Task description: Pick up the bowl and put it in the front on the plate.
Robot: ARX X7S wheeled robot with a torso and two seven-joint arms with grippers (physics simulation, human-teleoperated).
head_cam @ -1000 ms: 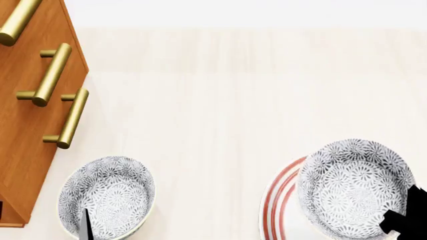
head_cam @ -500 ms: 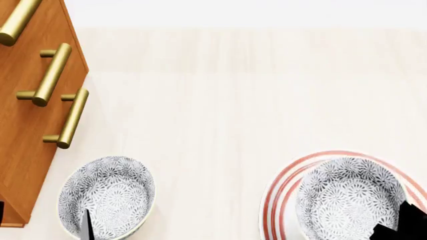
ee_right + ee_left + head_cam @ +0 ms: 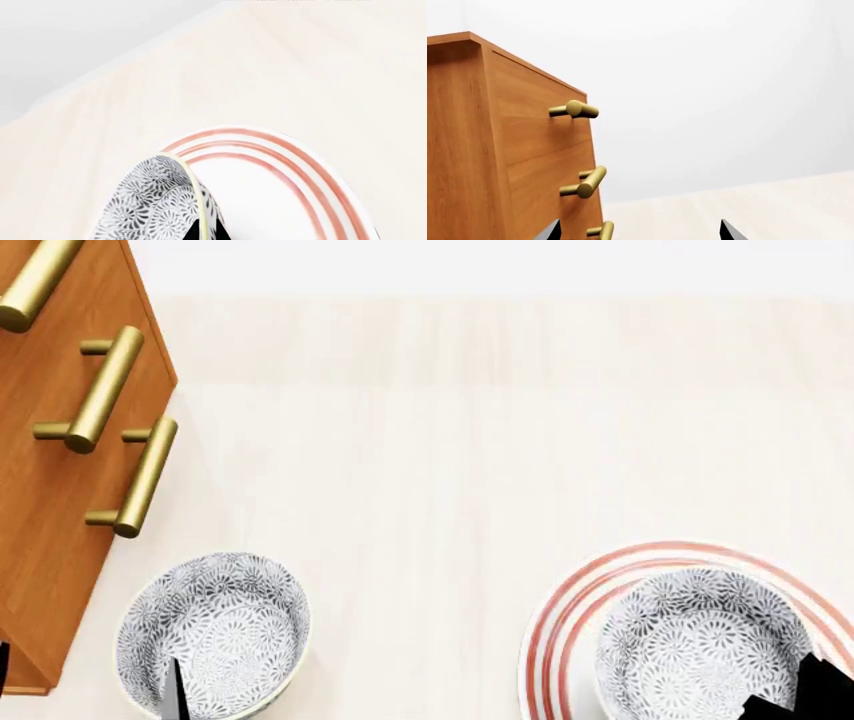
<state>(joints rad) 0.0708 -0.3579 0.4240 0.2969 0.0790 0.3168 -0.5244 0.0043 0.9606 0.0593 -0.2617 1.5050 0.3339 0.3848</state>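
Now the bowl [image 3: 701, 640] sits within the plate [image 3: 567, 620], its rim pinched by the right gripper [image 3: 208, 231] for placement; left jaws are spread, idle.

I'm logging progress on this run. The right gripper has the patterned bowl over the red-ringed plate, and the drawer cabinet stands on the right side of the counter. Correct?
Not quite. The drawer cabinet stands at the left side of the counter, as the head view shows. The rest holds: the right gripper is at the rim of the bowl, over the plate.
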